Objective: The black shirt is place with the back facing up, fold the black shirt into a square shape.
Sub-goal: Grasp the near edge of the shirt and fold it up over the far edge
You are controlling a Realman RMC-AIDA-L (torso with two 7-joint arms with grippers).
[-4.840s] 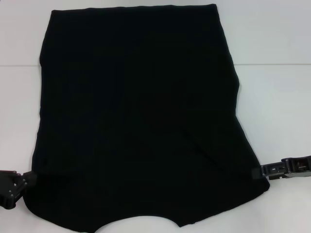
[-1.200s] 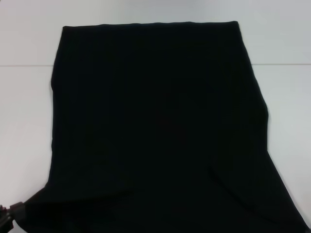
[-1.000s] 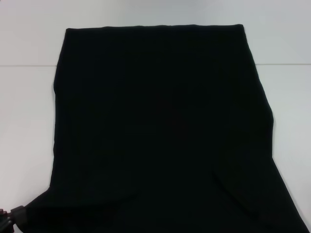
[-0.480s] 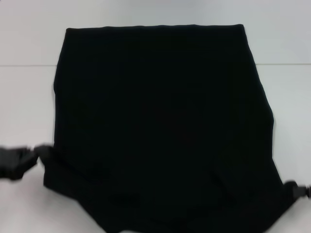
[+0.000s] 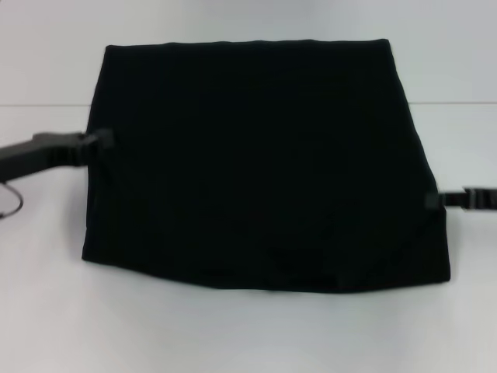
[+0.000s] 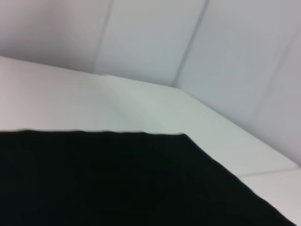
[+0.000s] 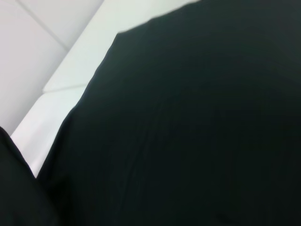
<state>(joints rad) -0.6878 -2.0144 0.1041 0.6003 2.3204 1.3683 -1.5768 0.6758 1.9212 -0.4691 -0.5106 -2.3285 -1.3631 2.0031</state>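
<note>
The white surface point(image 5: 248, 334) is stretching out in front of me, pale and flat, with a thin seam line running across it behind the cloth. Lying on it, and taking up most of the middle of my head view, is the black shirt point(image 5: 260, 163). It is being folded over into a broad dark block, straight along its far edge, with its near edge forming a thick, slightly rounded double layer. Its two sides are slanting outward toward me, so the near edge is reaching wider than the far one.

My left wrist camera is looking low across the black shirt point(image 6: 117, 183), showing a straight hem and one corner against the white surface point(image 6: 141, 103), with pale walls rising behind. My right wrist camera is looking over the black shirt point(image 7: 188, 122) too, filling nearly all of its view, with a strip of the surface point(image 7: 61, 99) beside its edge.

My left claw point(image 5: 99, 140) is sitting at the shirt's left side edge, clenched on the fabric. My right claw point(image 5: 435, 200) is sitting at the right side edge, nearer to me than the left one, and it is clenched on the fabric too.
</note>
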